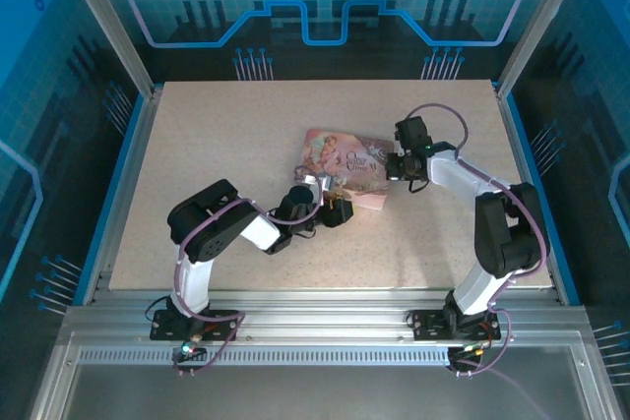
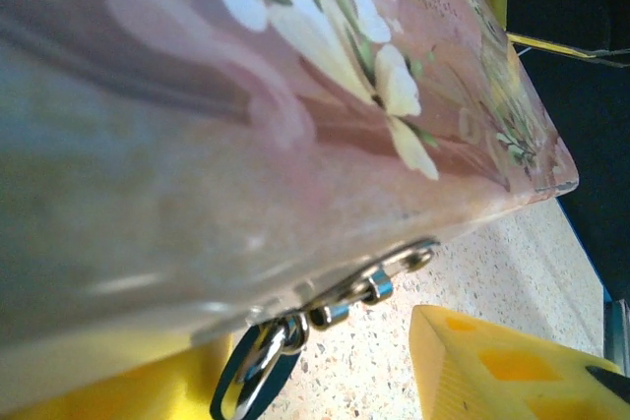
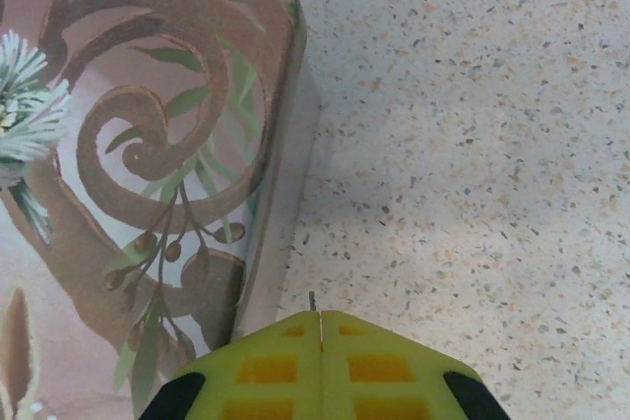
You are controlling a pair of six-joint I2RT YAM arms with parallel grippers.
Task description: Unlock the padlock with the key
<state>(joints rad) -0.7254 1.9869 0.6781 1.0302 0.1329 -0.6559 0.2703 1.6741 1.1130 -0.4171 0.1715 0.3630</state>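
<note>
The right end effector (image 3: pixel 320 322) is pinched shut on the key (image 3: pixel 312 300), whose thin tip pokes out past the yellow fingertips, just right of the pink box (image 1: pixel 340 156) on the surface (image 1: pixel 197 145). Gripping it by the head probably leaves the blade free to enter a keyhole. The left end effector (image 2: pixel 315 366) stands partly spread at the box's near edge. Its yellow fingers (image 2: pixel 492 366) sit on either side of the padlock (image 2: pixel 258 356), which hangs from a silver clasp (image 2: pixel 374 287), seemingly placed to steady it for the key.
</note>
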